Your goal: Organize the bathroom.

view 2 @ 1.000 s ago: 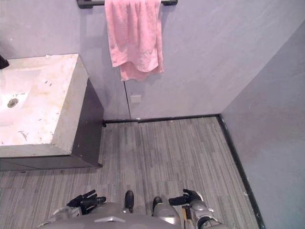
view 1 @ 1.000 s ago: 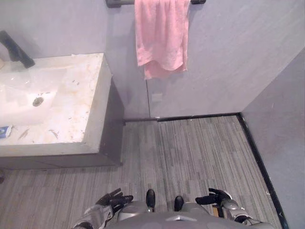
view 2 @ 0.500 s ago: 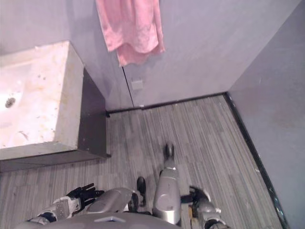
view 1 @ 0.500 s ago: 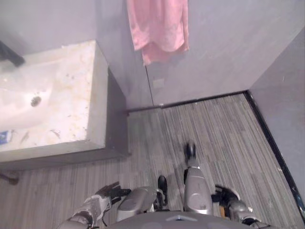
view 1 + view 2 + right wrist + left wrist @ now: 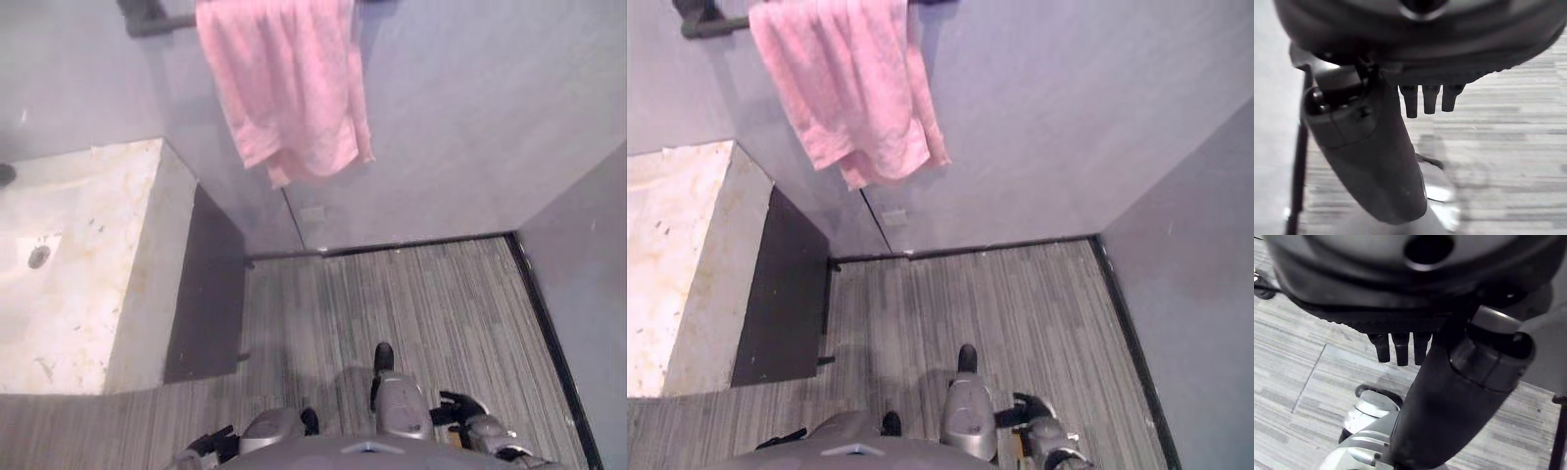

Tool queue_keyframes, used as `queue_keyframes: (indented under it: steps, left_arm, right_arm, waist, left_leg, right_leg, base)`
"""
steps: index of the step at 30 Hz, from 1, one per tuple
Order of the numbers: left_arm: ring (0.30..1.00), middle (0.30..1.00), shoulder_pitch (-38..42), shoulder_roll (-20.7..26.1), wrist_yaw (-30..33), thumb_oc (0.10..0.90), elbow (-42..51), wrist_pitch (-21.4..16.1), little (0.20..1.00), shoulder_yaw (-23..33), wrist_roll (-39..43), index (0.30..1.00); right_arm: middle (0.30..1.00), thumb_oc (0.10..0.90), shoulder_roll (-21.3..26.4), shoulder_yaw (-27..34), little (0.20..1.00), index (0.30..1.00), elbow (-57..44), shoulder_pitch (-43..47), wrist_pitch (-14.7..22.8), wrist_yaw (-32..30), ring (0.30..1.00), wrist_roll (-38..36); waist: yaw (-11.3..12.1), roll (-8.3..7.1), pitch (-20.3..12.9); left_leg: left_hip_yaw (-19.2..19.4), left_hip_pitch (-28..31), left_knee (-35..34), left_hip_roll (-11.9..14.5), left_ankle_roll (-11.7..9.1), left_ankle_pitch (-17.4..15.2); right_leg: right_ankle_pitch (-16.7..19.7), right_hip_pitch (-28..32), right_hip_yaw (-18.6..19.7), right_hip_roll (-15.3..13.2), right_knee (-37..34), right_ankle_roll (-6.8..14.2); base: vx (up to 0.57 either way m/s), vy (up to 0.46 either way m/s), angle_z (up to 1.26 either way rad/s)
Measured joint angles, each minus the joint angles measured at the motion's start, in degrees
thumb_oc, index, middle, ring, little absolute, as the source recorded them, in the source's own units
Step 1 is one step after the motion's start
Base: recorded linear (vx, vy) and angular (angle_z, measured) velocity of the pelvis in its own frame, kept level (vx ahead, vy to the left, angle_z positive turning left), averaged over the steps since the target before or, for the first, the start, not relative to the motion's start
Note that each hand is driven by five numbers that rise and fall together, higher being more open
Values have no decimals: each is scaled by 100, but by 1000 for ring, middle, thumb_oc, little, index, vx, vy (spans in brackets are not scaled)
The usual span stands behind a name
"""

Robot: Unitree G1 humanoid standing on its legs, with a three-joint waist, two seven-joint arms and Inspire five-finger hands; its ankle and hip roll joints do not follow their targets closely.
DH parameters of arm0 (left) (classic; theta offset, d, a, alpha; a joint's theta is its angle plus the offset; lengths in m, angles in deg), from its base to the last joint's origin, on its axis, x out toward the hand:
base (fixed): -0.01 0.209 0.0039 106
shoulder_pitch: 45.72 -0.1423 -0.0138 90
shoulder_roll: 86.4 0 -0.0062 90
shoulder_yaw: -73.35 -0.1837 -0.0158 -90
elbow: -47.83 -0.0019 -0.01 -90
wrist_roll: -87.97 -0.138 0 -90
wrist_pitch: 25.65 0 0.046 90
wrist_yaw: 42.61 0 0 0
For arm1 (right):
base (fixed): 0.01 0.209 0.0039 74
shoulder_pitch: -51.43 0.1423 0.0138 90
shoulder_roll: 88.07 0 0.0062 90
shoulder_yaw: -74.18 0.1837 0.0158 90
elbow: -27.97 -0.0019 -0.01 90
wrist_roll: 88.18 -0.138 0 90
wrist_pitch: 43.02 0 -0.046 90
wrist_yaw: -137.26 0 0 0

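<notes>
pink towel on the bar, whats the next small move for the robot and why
Probably step closer to the wall. The pink towel hangs bunched and uneven on the dark bar, while the left robot hand and right robot hand hang low, empty and apart from it.

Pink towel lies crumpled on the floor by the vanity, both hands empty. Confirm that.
Not quite. The pink towel hangs from the dark rail on the wall, above the floor, as the left eye view shows. Both the left hand and right hand are empty.
</notes>
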Motion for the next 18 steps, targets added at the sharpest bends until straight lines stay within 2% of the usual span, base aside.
queue_keyframes:
  steps: [1,3,5,6,7,9,10,11,12,14,15,18]
  left_arm:
    - [900,900,-35,18,-6,800,-37,-51,900,16,-1,900]
    - [900,900,-42,54,-8,800,-77,-82,900,51,-2,900]
    - [900,900,-36,97,-1,800,-143,-86,900,145,-11,900]
    - [900,900,-37,142,-4,800,-166,-117,900,231,-28,900]
    - [900,900,-14,159,3,800,-169,-142,900,244,-38,900]
    - [900,900,84,317,32,800,-112,-196,900,243,-124,900]
    - [900,900,81,382,40,800,58,-198,900,227,-216,900]
    - [900,900,100,410,66,800,142,-203,900,172,-227,900]
    - [900,900,102,374,64,800,294,-185,900,175,-225,900]
    - [900,900,99,331,53,800,364,-180,900,158,-226,900]
    - [900,900,64,304,9,800,452,-183,900,130,-225,900]
    - [900,900,123,331,67,800,549,-177,900,106,-237,900]
  right_arm:
    - [900,800,-6,-1,900,900,-13,35,69,-1,900,-1]
    - [900,800,-32,-3,900,900,-19,128,105,-1,900,-10]
    - [900,800,-124,1,900,900,-77,177,62,5,900,-48]
    - [900,800,-208,-11,900,900,-49,160,60,4,900,-51]
    - [900,800,-246,-18,900,900,-68,120,66,13,900,-68]
    - [900,800,-344,-33,900,900,-71,20,59,14,900,-180]
    - [900,800,-381,-83,900,900,-64,20,39,-1,900,-305]
    - [900,800,-374,-120,900,900,-46,-25,40,-3,900,-398]
    - [900,800,-353,-113,900,900,14,-23,37,0,900,-544]
    - [900,800,-310,-120,900,900,10,-44,54,14,900,-595]
    - [900,800,-275,-125,900,900,-13,-44,102,23,900,-709]
    - [900,800,-225,-156,900,900,-172,-150,126,27,900,-718]
  waist:
    - [32,-18,-139]
    - [84,-53,-203]
    - [79,-139,-336]
    - [152,-253,-370]
    - [192,-300,-412]
    - [247,-465,-457]
    - [318,-538,-470]
    - [309,-599,-448]
    - [362,-525,-437]
    - [353,-406,-423]
    - [352,-300,-315]
    - [270,-341,-251]
  left_leg:
    - [0,-17,57,118,-58,65]
    - [-17,-29,218,264,-114,169]
    - [-119,-227,614,372,-243,322]
    - [-105,-376,983,403,-284,557]
    - [-25,-578,1252,449,-332,775]
    - [246,-1139,2110,537,-321,1201]
    - [376,-1335,2114,527,-237,960]
    - [479,-1449,1772,533,-152,781]
    - [729,-1605,814,544,-141,701]
    - [804,-1601,-485,519,-167,790]
    - [591,-1675,-1047,527,-186,1025]
    - [574,-1674,-805,514,-158,1178]
  right_leg:
    - [-74,44,-60,117,-33,-104]
    - [-172,157,-113,281,-50,-244]
    - [-251,301,-207,398,-215,-339]
    - [-255,429,-225,439,-317,-458]
    - [-326,470,-243,473,-326,-556]
    - [-322,601,-338,434,-493,-629]
    - [-317,724,-343,445,-635,-654]
    - [-276,809,-386,458,-775,-659]
    - [-256,911,-398,543,-919,-628]
    - [-187,1015,-376,705,-1105,-562]
    - [-144,1138,-333,878,-1197,-631]
    - [-127,1273,-330,918,-1289,-663]
  base:
    - [145,-194,-2]
    - [177,-237,0]
    - [142,-217,10]
    - [122,-203,7]
    - [144,-214,12]
    - [87,-38,24]
    - [115,29,25]
    - [149,80,9]
    - [150,80,1]
    - [107,29,-25]
    - [83,17,-39]
    - [63,40,-31]
